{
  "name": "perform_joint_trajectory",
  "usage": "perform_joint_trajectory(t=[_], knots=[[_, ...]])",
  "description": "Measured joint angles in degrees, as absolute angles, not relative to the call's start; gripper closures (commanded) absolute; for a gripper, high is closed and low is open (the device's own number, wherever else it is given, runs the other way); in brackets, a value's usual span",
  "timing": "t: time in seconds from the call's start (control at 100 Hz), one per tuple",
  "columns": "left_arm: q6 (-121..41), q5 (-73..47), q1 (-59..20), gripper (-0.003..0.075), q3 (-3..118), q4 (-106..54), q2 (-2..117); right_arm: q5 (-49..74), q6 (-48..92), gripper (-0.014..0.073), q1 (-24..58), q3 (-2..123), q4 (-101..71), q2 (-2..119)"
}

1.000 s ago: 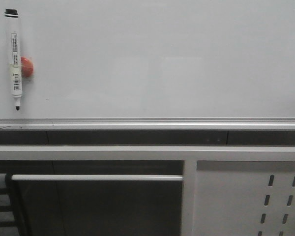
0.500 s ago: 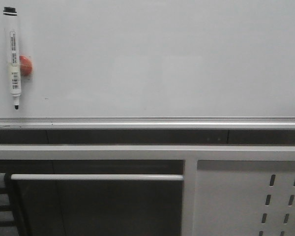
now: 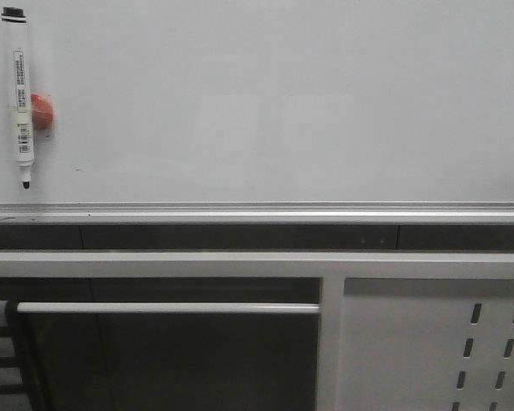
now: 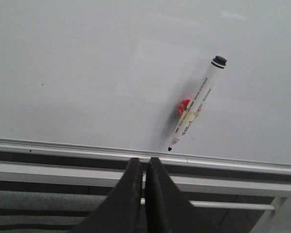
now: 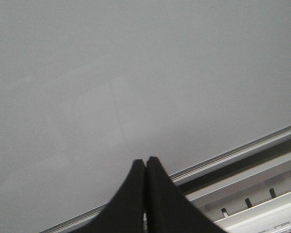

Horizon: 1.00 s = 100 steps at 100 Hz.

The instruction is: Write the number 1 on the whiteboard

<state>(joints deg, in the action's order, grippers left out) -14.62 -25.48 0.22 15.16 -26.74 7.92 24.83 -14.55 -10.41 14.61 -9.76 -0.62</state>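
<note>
Whiteboard (image 3: 283, 103) blank – no number 1 yet. Marker (image 3: 20, 98) hangs on red magnet (image 3: 42, 111), far left. Left gripper (image 4: 145, 167) and right gripper (image 5: 145, 167) both pinched closed, empty. Risk: closed fingers approaching could knock marker off magnet – must open 1st.

The whiteboard (image 3: 283, 103) fills the whole upper half of the front view, glossy white-grey and upright, with its silver aluminium frame edge running straight across mid-frame. The surface looks pretty much blank, no stroke for the number 1 visible on it anywhere, just a tiny dark speck near the left.
</note>
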Motion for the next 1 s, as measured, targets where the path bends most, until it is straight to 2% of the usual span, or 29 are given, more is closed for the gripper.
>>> perform_joint_trajectory(t=[0.23, 0.35, 0.44, 0.59, 0.66, 1.0], knots=[[-36.6, -23.0, 0.2, 0.0733, 15.3, -41.6, 13.8, 25.8, -14.6, 0.0665, -10.4, 14.6, -10.9, -0.6], [-48.1, -20.4, 0.2, 0.0685, 15.3, -51.7, 16.4, 25.9, -14.4, 0.0665, -10.4, 14.6, -11.2, -0.6], [-55.6, -19.6, 0.2, 0.0601, 15.3, -57.6, 18.9, 26.1, -14.4, 0.0665, -10.4, 14.6, -11.2, -0.6], [-67.7, -19.2, 0.2, 0.0391, 15.3, -68.5, 23.4, 26.1, -14.4, 0.0665, -10.4, 14.6, -11.2, -0.6], [-72.4, -18.6, 0.2, 0.033, 15.3, -73.4, 25.6, 26.1, -14.4, 0.0665, -10.4, 14.6, -11.2, -0.6], [-87.6, -20.6, 0.2, 0.0318, 15.3, -88.5, 35.6, 26.1, -14.4, 0.0665, -10.4, 14.6, -11.2, -0.6]])
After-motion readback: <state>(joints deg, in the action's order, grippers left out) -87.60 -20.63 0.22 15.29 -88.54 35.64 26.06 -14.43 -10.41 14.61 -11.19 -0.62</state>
